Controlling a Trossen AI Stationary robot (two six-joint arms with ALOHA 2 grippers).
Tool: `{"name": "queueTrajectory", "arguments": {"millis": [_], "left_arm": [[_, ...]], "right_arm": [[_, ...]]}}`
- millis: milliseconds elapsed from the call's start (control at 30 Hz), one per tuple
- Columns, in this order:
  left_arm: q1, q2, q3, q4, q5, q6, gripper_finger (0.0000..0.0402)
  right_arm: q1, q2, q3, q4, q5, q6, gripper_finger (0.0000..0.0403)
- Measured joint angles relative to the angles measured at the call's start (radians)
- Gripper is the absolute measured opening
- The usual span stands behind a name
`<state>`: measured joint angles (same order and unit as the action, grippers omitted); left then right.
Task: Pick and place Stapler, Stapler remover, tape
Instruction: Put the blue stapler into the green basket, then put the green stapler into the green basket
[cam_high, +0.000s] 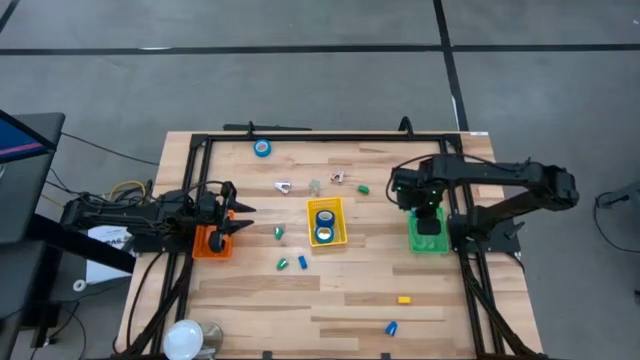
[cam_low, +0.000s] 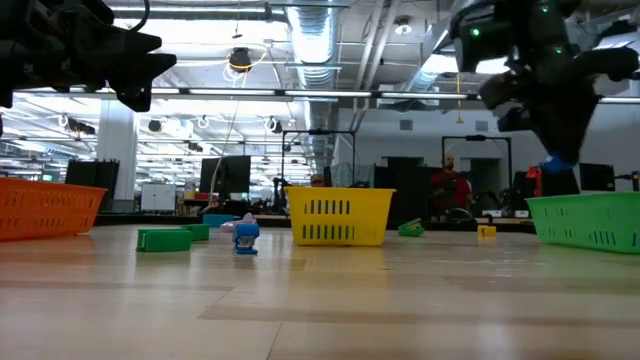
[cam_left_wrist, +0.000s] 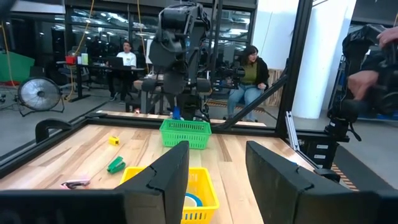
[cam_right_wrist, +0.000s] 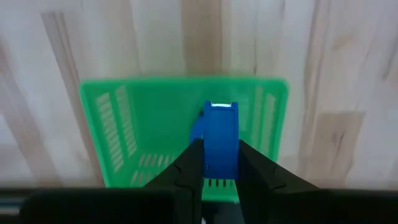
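My right gripper (cam_right_wrist: 221, 150) hangs over the green basket (cam_right_wrist: 124, 124) at the table's right, shut on a small blue stapler (cam_right_wrist: 221, 134). In the low view the stapler (cam_low: 558, 163) shows below the gripper, above the basket's rim (cam_low: 590, 205). My left gripper (cam_left_wrist: 217, 180) is open and holds nothing, hovering by the orange basket (cam_high: 212, 242) at the table's left. Two blue tape rolls (cam_high: 323, 225) lie in the yellow basket (cam_high: 340, 215); another roll (cam_high: 262, 148) lies flat near the far edge. Three small stapler removers (cam_high: 283, 186) (cam_high: 338, 178) lie on the table. My right gripper pinches the blue stapler between its two fingers (cam_right_wrist: 194, 163), one on each long side (cam_right_wrist: 208, 155). The fingers come from above, pointing down. The stapler is lifted clear over the green basket's inside and reaches out past the fingertips.
Small green pieces (cam_high: 363, 188) (cam_high: 280, 232) (cam_high: 283, 264), blue pieces (cam_high: 302, 262) (cam_high: 391, 327) and a yellow piece (cam_high: 404, 299) are scattered over the wooden table. A white round object (cam_high: 185, 340) sits at the near left corner. A black frame (cam_high: 300, 135) borders the table. People sit beyond the table.
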<state>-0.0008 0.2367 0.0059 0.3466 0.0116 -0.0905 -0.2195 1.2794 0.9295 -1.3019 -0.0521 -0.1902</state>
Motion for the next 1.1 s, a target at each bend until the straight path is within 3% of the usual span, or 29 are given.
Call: {"name": "queueTrajectory", "arguments": {"millis": [400, 1100], "left_arm": [[0.000, 0.000, 0.000, 0.008, 0.000, 0.000, 0.0150], [0.000, 0.000, 0.000, 0.015, 0.000, 0.000, 0.0150]], "right_arm": [[0.000, -0.004, -0.072, -0.018, 0.000, 0.000, 0.0069], [0.000, -0.003, -0.072, 0.053, 0.000, 0.008, 0.0203]]}}
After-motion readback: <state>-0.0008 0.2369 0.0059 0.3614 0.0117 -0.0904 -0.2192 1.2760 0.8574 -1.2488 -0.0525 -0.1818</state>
